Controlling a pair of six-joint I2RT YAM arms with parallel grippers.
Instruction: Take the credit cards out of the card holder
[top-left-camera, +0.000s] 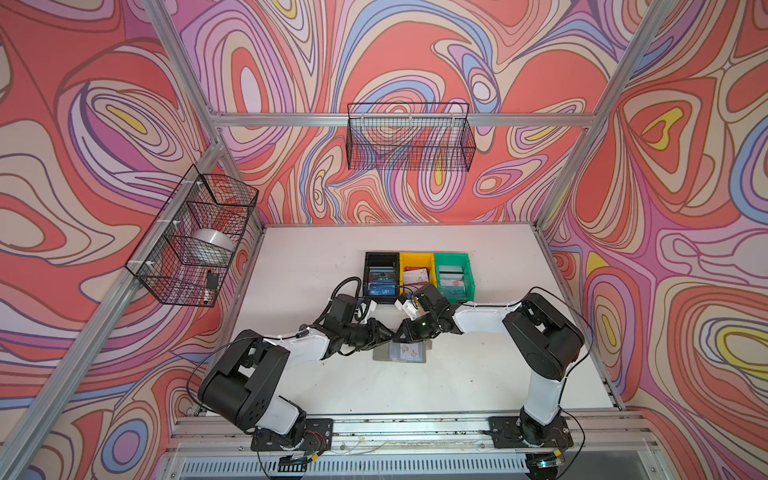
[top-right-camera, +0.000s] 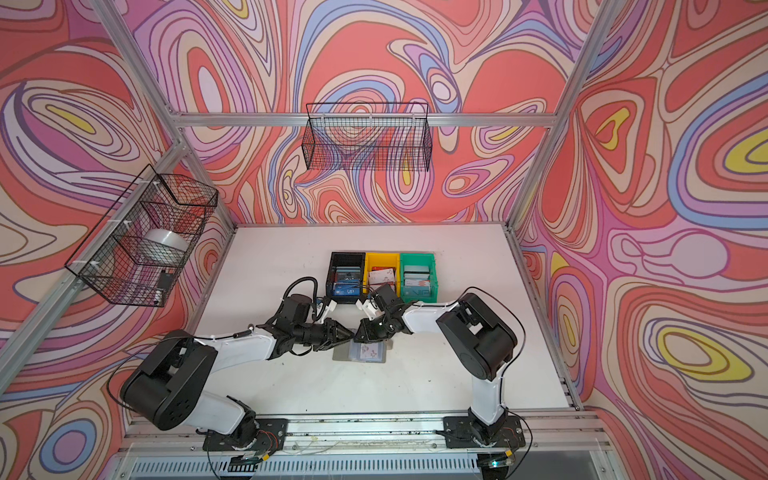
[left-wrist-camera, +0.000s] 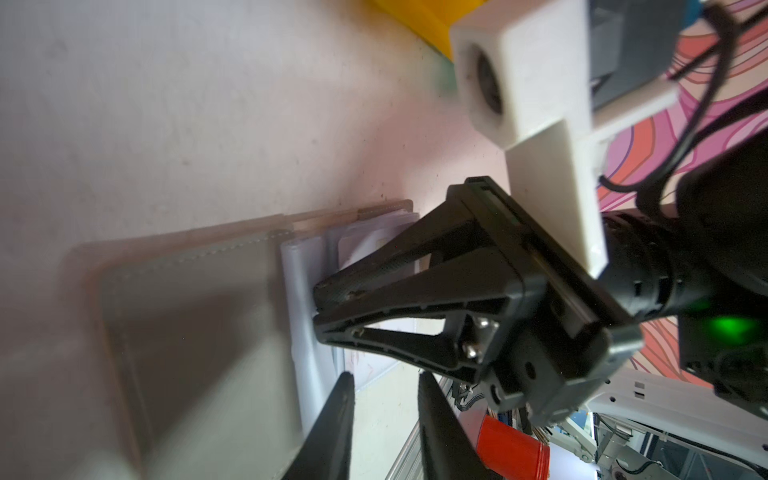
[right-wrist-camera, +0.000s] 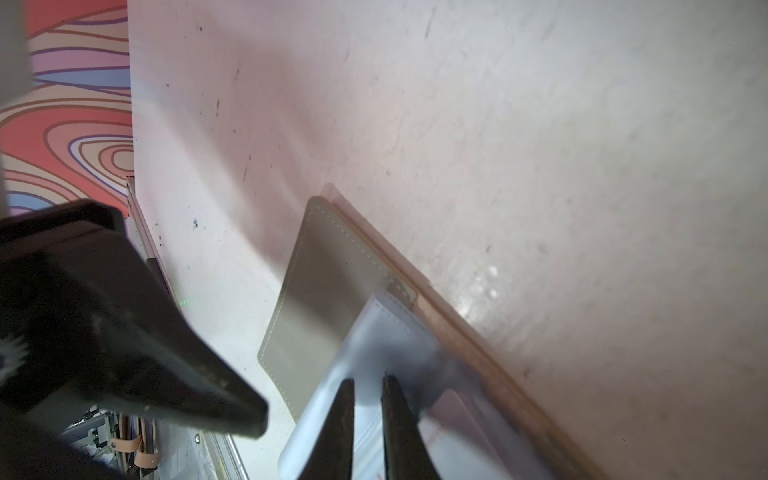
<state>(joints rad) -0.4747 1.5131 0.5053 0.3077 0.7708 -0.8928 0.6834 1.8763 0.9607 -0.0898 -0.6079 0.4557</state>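
The grey card holder (top-left-camera: 381, 354) (top-right-camera: 341, 354) lies open on the white table, and a white credit card (top-left-camera: 409, 352) (top-right-camera: 371, 351) with red marks shows through its clear sleeve. Both grippers meet over the holder's far edge. My left gripper (top-left-camera: 388, 334) (left-wrist-camera: 386, 415) is open, with only bare table between its fingers, beside the grey cover (left-wrist-camera: 199, 316). My right gripper (top-left-camera: 400, 334) (right-wrist-camera: 368, 399) has its jaws nearly together on the clear sleeve (right-wrist-camera: 374, 332) (left-wrist-camera: 301, 291), next to the cover (right-wrist-camera: 328, 291). A card (left-wrist-camera: 365, 245) sits inside the sleeve behind it.
Behind the grippers stand a black bin (top-left-camera: 368, 270) with blue VIP cards, a yellow bin (top-left-camera: 415, 257) with white cards and a green bin (top-left-camera: 469, 274) with teal cards. Wire baskets hang on the back wall (top-left-camera: 409, 137) and the left wall (top-left-camera: 195, 237).
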